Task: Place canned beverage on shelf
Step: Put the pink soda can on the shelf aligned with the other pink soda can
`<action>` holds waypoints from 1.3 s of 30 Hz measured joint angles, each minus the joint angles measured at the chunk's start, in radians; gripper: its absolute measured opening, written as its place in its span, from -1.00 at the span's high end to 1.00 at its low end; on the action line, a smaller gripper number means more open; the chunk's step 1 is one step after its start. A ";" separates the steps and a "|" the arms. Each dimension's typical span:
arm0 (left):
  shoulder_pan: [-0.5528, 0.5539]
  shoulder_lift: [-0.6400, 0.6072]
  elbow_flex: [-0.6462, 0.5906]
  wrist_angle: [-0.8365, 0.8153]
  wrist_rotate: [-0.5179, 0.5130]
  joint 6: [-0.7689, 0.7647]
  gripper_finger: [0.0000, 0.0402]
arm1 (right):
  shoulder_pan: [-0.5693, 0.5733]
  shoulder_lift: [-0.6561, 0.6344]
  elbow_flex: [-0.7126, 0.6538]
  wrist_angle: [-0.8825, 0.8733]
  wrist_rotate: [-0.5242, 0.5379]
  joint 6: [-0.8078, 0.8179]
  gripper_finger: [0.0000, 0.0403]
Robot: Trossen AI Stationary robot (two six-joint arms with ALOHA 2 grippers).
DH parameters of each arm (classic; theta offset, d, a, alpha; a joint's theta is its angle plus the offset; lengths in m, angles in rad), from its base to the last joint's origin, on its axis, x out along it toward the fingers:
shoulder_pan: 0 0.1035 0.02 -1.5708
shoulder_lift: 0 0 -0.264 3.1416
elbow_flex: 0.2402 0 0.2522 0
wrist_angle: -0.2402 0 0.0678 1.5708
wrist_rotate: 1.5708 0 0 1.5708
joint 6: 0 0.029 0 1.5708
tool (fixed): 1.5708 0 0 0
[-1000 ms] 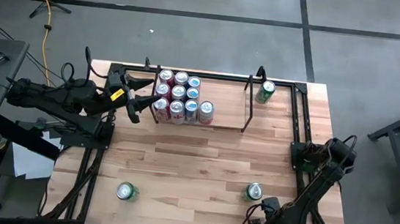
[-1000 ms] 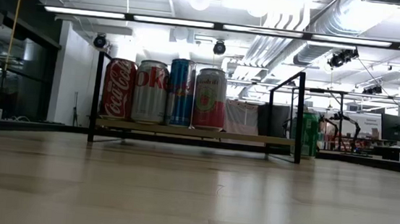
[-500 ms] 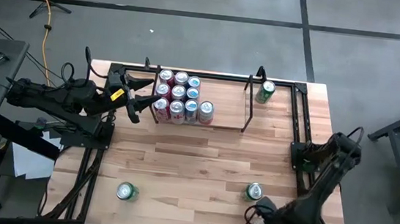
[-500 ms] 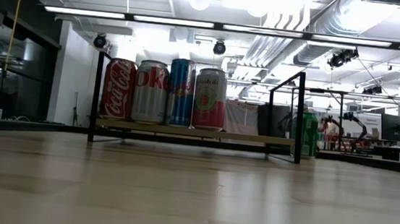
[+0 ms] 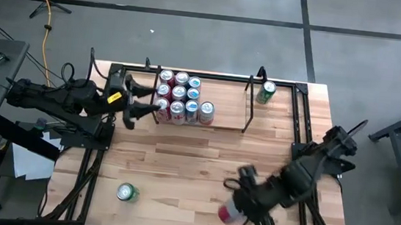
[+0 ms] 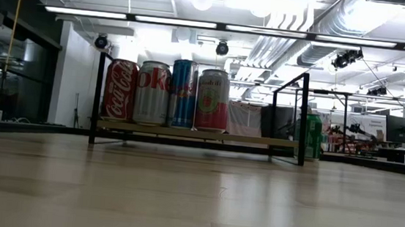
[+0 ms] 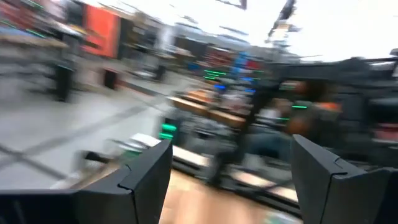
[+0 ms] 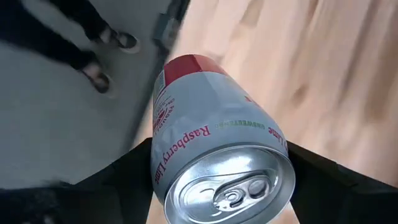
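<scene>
Right pincer [image 5: 239, 207] clamps a raspberry-lime can [image 8: 211, 155] between its fingers; left pincer [image 5: 136, 106] stands open beside the shelf [image 5: 249, 106].

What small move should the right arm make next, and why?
Probably carry the raspberry lime can up and toward the shelf. The right gripper holds that can between its fingers near the table's front edge, far from the shelf, whose right half is bare while cans fill its left. The left gripper waits, open, by the shelf's left end.
</scene>
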 joint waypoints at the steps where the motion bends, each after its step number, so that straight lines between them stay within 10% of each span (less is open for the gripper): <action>1: 0.000 0.000 0.000 0.001 0.057 -0.035 -0.17 | -0.029 0.002 0.000 0.000 0.003 -0.099 -0.37; 8: 0.000 0.006 0.000 0.009 0.440 -0.324 -0.17 | -0.230 0.040 0.000 0.044 0.133 -0.730 -0.37; 17: 0.000 0.090 0.001 0.010 0.442 -0.516 -0.17 | -0.377 0.090 0.000 0.212 0.290 -1.447 -0.37; 31: 0.077 0.329 -0.001 0.044 0.522 -0.813 -0.17 | -0.424 0.063 0.002 0.414 0.119 -1.650 -0.37; 39: 0.166 0.304 0.001 0.184 0.922 -0.866 -0.17 | -0.435 0.048 0.002 0.531 0.106 -1.601 -0.37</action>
